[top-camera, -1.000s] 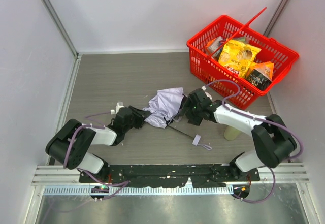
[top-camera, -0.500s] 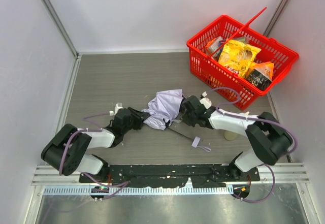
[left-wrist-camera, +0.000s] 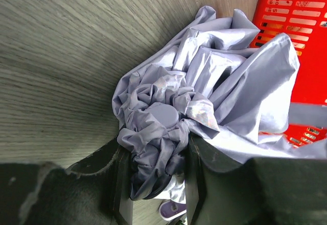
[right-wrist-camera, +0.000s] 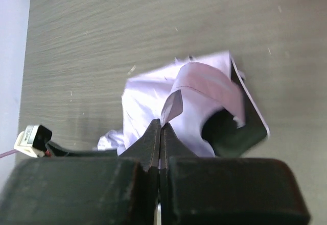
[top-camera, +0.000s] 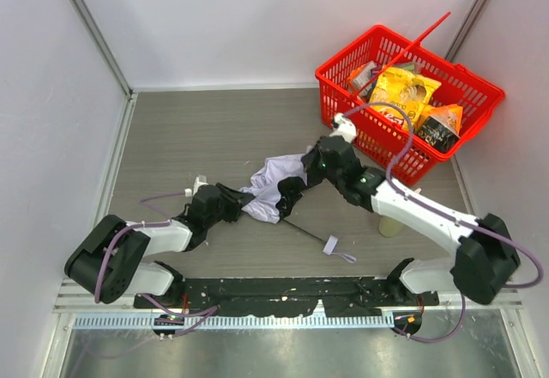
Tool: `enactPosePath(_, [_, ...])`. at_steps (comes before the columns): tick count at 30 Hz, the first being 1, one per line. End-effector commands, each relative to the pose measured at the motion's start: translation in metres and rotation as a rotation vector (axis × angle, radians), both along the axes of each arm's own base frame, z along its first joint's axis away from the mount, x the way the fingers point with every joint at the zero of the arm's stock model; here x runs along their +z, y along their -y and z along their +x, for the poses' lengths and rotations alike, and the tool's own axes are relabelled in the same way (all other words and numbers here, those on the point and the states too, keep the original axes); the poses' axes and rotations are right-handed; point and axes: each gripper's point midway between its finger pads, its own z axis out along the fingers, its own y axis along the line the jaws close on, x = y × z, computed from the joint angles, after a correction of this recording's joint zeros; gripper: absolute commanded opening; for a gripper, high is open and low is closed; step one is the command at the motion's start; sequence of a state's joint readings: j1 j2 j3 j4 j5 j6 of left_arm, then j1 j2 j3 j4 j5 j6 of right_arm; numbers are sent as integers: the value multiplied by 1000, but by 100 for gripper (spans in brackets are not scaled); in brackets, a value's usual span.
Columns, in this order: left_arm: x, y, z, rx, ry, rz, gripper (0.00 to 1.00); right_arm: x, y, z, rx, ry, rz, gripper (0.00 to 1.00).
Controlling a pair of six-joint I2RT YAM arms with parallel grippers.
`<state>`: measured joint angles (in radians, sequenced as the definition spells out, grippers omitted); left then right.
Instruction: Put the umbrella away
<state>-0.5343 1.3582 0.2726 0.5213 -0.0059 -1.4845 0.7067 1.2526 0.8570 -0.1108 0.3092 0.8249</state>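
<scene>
From the wrist alone, left jaws visibly clamp the umbrella [left-wrist-camera: 204, 82].

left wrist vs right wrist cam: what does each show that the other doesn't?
Left wrist only: the red plastic basket behind, and the left pincer clamped on a bunched wad of the pale lavender fabric umbrella. Right wrist only: the right pincer shut on a thin fabric flap, grey table beyond. Both: the crumpled umbrella canopy.

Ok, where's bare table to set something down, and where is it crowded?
Bare table runs from the umbrella out to the left wall and back wall. Crowded: the middle front, with the umbrella's shaft and strap, and the right side, with the basket and a pale object.
</scene>
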Motion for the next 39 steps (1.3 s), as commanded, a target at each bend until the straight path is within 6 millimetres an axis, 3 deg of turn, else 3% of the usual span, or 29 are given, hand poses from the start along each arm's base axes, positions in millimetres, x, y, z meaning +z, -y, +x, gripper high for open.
enactPosePath(1, [-38,-22,-28,-30,-93,149,0,73,-23,52,134,262,-209,1])
enactPosePath(2, [-36,-22,-28,-29,-89,148,0,54,-25,57,186,229,-313,1])
enactPosePath(3, [-36,-23,-29,-30,-91,150,0,73,-24,69,165,246,-352,1])
enactPosePath(4, [-35,-23,-29,-30,-88,149,0,53,-20,76,183,198,-464,1])
enactPosePath(5, [-34,-22,-29,-31,-83,148,0,59,-19,81,193,198,-514,1])
enactPosePath(6, [-33,-23,-29,-27,-84,147,0,44,-19,87,195,162,-563,1])
enactPosePath(8, [-32,-22,-29,-29,-83,142,0,40,-27,95,231,136,-600,1])
enactPosePath(11, [-31,-21,-29,-26,-87,135,0,11,-21,91,206,7,-687,1])
enactPosePath(12, [-30,-22,-29,-23,-86,135,0,17,-9,95,130,3,-732,1])
enactPosePath(13, [-30,-23,-30,-19,-88,136,0,5,-3,88,118,-47,-771,1])
enactPosePath(14, [-30,-25,-30,-7,-91,142,0,11,8,89,56,-51,-820,1])
enactPosePath(18, [-33,-33,-32,21,-104,169,0,10,25,79,-16,-103,-974,1])
enactPosePath(19, [-33,-34,-32,24,-105,171,0,2,28,77,-9,-132,-1027,1])
enactPosePath(22, [-33,-34,-32,26,-101,167,0,-10,12,89,61,-135,-1068,1])
enactPosePath(23, [-33,-33,-32,23,-100,167,0,-27,9,96,70,-153,-1109,1])
enactPosePath(24, [-35,-33,-33,21,-106,168,0,-23,3,105,78,-132,-1121,1])
enactPosePath(25, [-35,-33,-33,22,-108,167,0,-44,-5,115,105,-142,-1137,2])
enactPosePath(27, [-37,-32,-34,20,-112,169,0,-53,-29,142,157,-129,-1085,13])
enactPosePath(28, [-38,-33,-35,22,-118,169,0,-76,-26,148,180,-180,-1108,17])
enactPosePath(29, [-39,-33,-35,22,-120,168,0,-68,-38,159,196,-156,-1065,28])
enactPosePath(30, [-39,-32,-34,22,-121,166,0,-85,-36,162,237,-199,-1090,32])
enactPosePath(31, [-38,-31,-34,19,-120,164,0,-69,-38,170,214,-177,-1082,37])
enactPosePath(33, [-36,-31,-34,18,-121,165,0,-65,-34,165,234,-197,-1103,46])
enactPosePath(34, [-35,-31,-34,19,-119,165,0,-46,-37,166,237,-154,-1071,49])
enactPosePath(35, [-35,-32,-34,26,-122,166,0,-54,-33,159,253,-174,-1085,54])
enactPosePath(36, [-33,-32,-33,28,-115,167,0,-30,-30,156,227,-139,-1061,55])
enactPosePath(37, [-32,-33,-33,32,-113,168,0,-37,-21,147,228,-169,-1070,56])
enactPosePath(38, [-31,-33,-33,33,-111,167,0,-20,-20,142,221,-143,-1036,58])
enactPosePath(39, [-30,-34,-34,33,-113,170,0,-31,-12,130,232,-175,-1042,60])
